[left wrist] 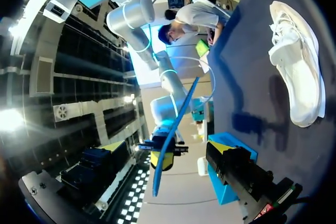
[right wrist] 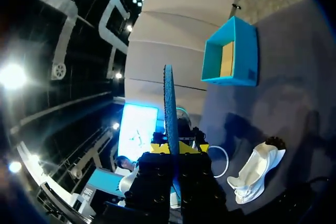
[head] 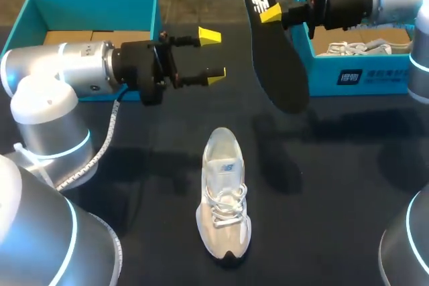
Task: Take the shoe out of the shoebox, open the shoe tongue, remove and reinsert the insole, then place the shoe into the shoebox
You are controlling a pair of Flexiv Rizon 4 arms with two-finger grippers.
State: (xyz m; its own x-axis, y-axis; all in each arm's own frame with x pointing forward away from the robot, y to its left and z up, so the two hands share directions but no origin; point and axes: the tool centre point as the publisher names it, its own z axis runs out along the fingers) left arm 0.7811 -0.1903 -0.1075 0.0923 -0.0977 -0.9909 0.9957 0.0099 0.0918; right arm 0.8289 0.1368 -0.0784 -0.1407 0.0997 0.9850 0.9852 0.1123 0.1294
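The shoe (head: 224,195) lies upright on its sole on the dark surface (head: 335,185), around the middle and towards the near edge. Its toe points at the near edge, its laces are loose and its opening faces up.

The right hand (head: 271,13) is clenched on the insole (head: 275,58) and holds it in the air above the far part of the surface, right of the middle. It pinches the end with the printed mark, and the rest of the insole hangs free, slanting down towards the surface. In the right wrist view the insole (right wrist: 169,103) shows edge-on, standing out between that hand's yellow tips, with the shoe (right wrist: 257,174) below on the surface.

The left hand (head: 213,55) is released, its fingers spread around nothing. It hangs above the far left part of the surface and points towards the insole without touching it.

A left shoebox (head: 87,5) stands at the far left corner, and a right shoebox (head: 362,72) at the far right corner has a second shoe (head: 355,48) inside.
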